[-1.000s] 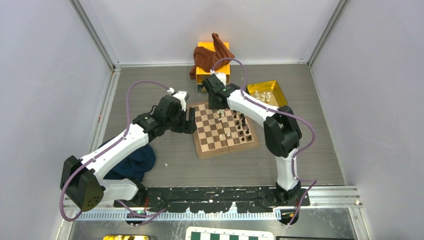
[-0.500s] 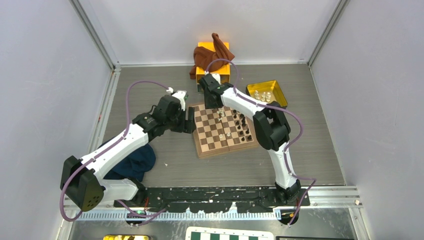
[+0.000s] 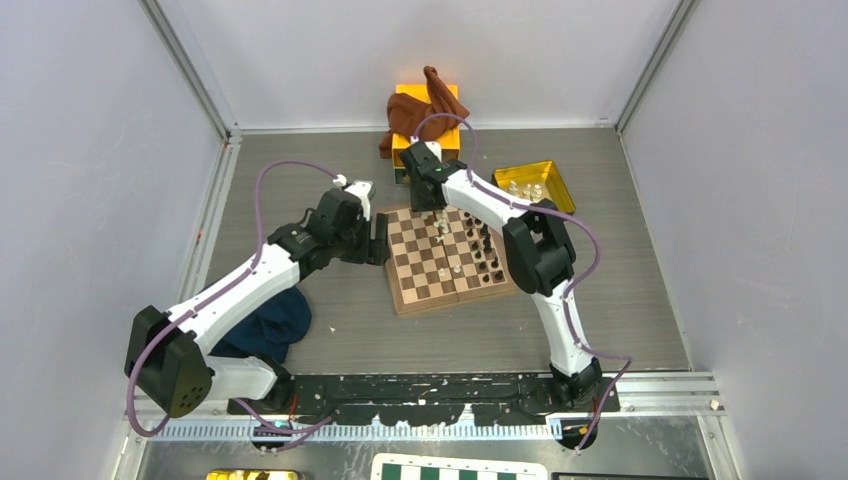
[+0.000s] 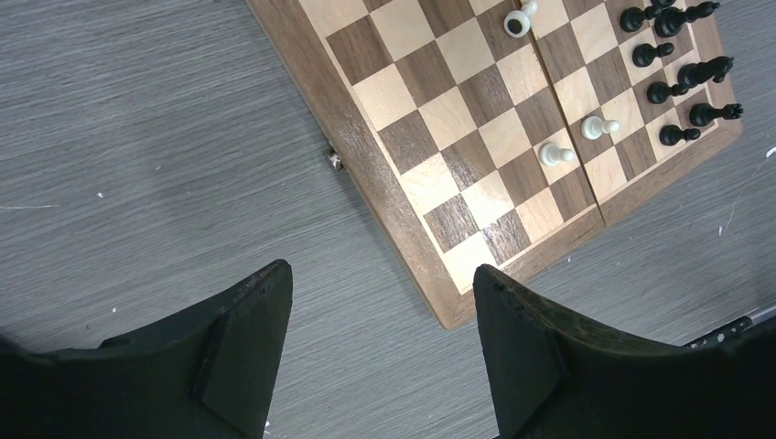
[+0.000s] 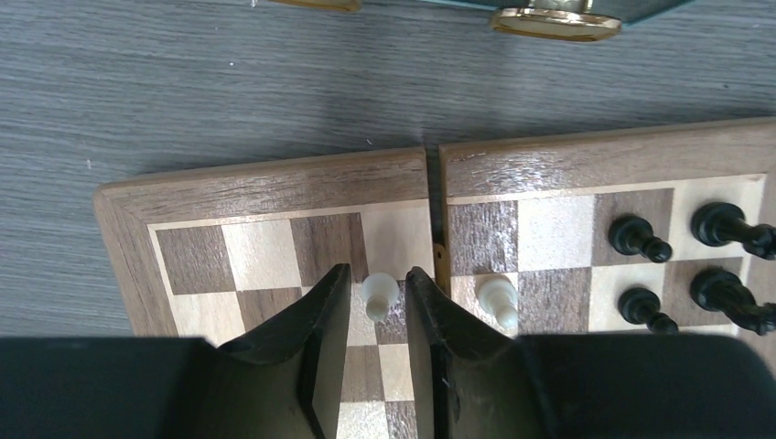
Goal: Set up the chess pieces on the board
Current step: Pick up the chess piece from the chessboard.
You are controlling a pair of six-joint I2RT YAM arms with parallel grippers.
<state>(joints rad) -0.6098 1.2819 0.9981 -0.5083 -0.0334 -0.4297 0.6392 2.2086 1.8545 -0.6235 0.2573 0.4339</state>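
Right arm has shifted since a second ago: its elbow has swung in toward the centre and its wrist has moved toward the far edge of the square wooden chessboard with dark brown and tan squares (image 3: pixel 415 288). Left arm: no change noted.

Right gripper (image 5: pixel 377 272): black fingers straddle one small cream-white turned pawn (image 5: pixel 378 294).
- Pawn stands upright on the board, long axis vertical, directly between the jaws.
- It is in the second row from the far border, just beside the centre hinge seam (image 5: pixel 432 183), on the side away from the dark brown-black pieces (image 5: pixel 641 236).
- Jaws are narrowly apart, close on either side of the pawn's head. Cannot tell whether the pads actually press it.
- A second cream-white pawn (image 5: pixel 499 297) stands just across the seam, near the outer face of one finger.

Left gripper (image 4: pixel 380 366): jaws wide apart, nothing between them, hanging over bare table just off the board's left edge. It is well apart from the straddled pawn, so the right arm is clearly the nearer one.

More cream pieces wait in the shiny yellow metal tray (image 3: pixel 556 178), off the far right corner.

Judgement: the coming move hinges on the pawn staying centred and vertical between the fingers. Any travel should be straight up, since a sideways drift risks clipping the neighbouring pawn.
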